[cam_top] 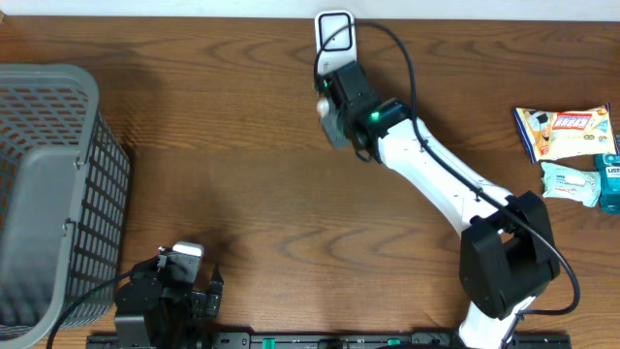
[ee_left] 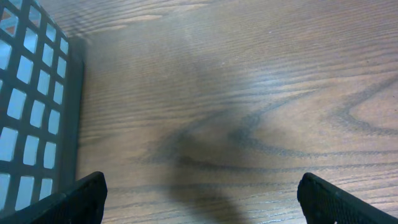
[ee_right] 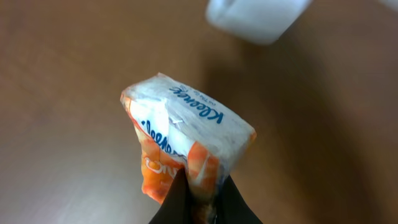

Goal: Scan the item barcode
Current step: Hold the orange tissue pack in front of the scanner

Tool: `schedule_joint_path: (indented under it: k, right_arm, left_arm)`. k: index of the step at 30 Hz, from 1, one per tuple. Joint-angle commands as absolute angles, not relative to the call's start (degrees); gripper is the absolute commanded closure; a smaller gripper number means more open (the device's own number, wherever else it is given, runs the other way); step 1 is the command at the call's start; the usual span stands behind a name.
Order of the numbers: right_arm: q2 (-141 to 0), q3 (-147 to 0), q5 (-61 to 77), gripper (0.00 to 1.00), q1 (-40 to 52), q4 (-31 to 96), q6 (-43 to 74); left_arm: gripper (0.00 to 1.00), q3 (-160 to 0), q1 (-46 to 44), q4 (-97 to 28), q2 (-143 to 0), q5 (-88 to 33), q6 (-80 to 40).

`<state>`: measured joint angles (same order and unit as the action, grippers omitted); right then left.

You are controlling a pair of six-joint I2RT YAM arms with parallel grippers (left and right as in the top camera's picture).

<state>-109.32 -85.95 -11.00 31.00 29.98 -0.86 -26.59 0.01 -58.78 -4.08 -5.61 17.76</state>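
A Kleenex tissue pack (ee_right: 186,140), white and orange, hangs pinched by its lower end in my right gripper (ee_right: 202,186), which is shut on it. It is held above the table, just short of the white scanner (ee_right: 255,18), which shows blurred at the top of the right wrist view. From overhead, the right arm reaches to the table's far middle, with the pack (cam_top: 329,116) just below the scanner (cam_top: 336,31). No barcode shows on the pack. My left gripper (ee_left: 202,196) is open and holds nothing, low over bare wood beside the basket.
A grey mesh basket (cam_top: 48,194) stands at the left edge, and its wall (ee_left: 31,93) is close to my left fingers. At the right edge lie a snack packet (cam_top: 565,131), a teal packet (cam_top: 572,182) and a blue box (cam_top: 610,179).
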Motion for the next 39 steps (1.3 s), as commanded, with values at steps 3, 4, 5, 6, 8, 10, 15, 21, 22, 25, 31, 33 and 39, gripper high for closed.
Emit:
schedule_joint_path:
  k: [3,4,5,6,8,10,15,21,22,25,31,33,39]
  right_arm:
    - [-108.79,-88.62,-19.59,0.99,27.16,22.79,-3.97]
    - [-109.03,-89.34,-19.62,0.99,26.35,21.69,-4.21]
    - [-109.69,-90.19,-19.59,0.99,25.58,20.56,-4.69]
    - [-110.19,-91.24,-19.62,0.99,24.95,20.03,-5.21]
    - [-112.40,-94.56,-19.62,0.99,23.81,19.53,-6.98]
    - [-115.81,-99.50,-19.64,0.99,23.07,19.77,-9.50]
    - [-125.91,-113.43,-20.93,0.99,22.98,22.22,-15.46]
    - [-139.46,-129.69,-30.15,0.99,24.47,26.39,-24.23]
    - [-141.08,-131.11,-32.67,0.99,24.80,26.35,-26.37]
    - [-145.16,-133.47,-39.38,0.99,26.26,25.04,-33.50]
    - [-145.64,-133.45,-38.92,0.99,27.55,23.70,-33.04]
    - [-145.62,-133.45,-41.12,0.99,27.90,23.64,-33.04]
    - [-141.88,-133.45,-52.10,0.99,29.82,30.50,-27.55]
  left_arm:
    - [0.02,-26.48,0.32,-58.87,-4.03,-5.32,17.02]
    - [0.02,-26.48,0.32,-58.89,-4.03,-5.32,17.02]
    - [0.02,-26.48,0.32,-58.87,-4.03,-5.32,17.02]
    - [0.02,-26.48,0.32,-58.87,-4.03,-5.32,17.02]
    - [0.02,-26.48,0.32,-58.87,-4.03,-5.32,17.02]
    - [0.02,-26.48,0.32,-58.87,-4.03,-5.32,17.02]
    - [0.02,-26.48,0.32,-58.87,-4.03,-5.32,17.02]
    - [0.02,-26.48,0.32,-58.89,-4.03,-5.32,17.02]
    - [0.02,-26.48,0.32,-58.87,-4.03,-5.32,17.02]
    - [0.02,-26.48,0.32,-58.87,-4.03,-5.32,17.02]
    - [0.02,-26.48,0.32,-58.87,-4.03,-5.32,17.02]
    - [0.02,-26.48,0.32,-58.87,-4.03,-5.32,17.02]
    - [0.02,-26.48,0.32,-58.87,-4.03,-5.32,17.02]
